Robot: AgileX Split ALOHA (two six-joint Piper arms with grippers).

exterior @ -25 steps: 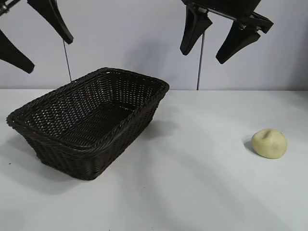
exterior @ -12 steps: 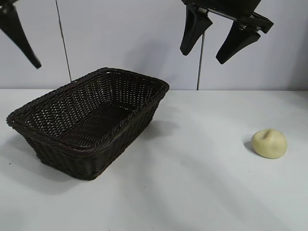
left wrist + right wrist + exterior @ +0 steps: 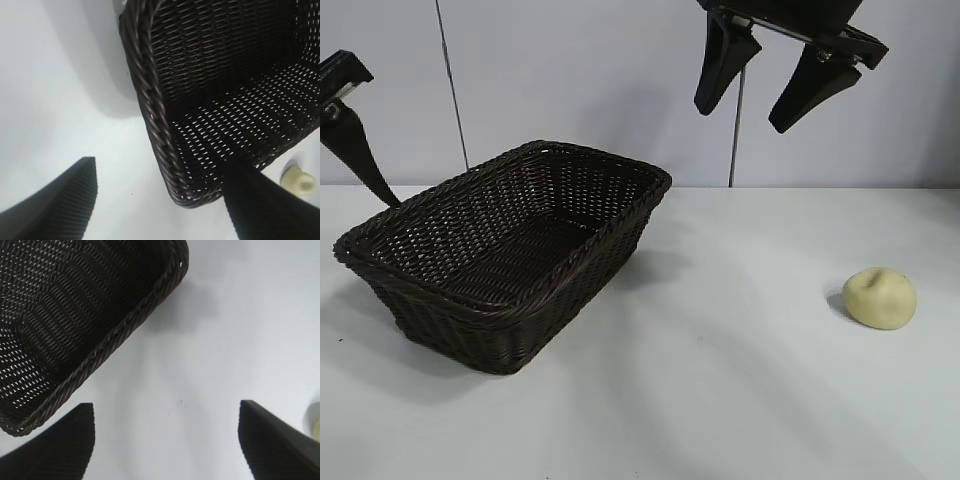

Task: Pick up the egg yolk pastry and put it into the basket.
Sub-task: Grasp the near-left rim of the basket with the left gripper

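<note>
The egg yolk pastry (image 3: 879,297), a pale yellow lump, lies on the white table at the right. The dark woven basket (image 3: 470,330) stands at the left and holds nothing. My right gripper (image 3: 740,118) hangs open high above the table's middle, left of and far above the pastry. My left gripper's one visible finger (image 3: 360,150) is at the basket's far left end. In the left wrist view my left gripper (image 3: 161,165) is open over the basket's rim (image 3: 150,100), with the pastry (image 3: 299,180) far off. In the right wrist view my right gripper (image 3: 166,407) is open over bare table, with the basket's rim (image 3: 125,335) and a sliver of pastry (image 3: 314,422).
The white table (image 3: 720,400) stretches between the basket and the pastry. A pale wall with two thin vertical lines (image 3: 733,130) stands behind.
My left gripper has come down from the top left corner to beside the basket's left end. The right gripper, the basket and the pastry have not moved.
</note>
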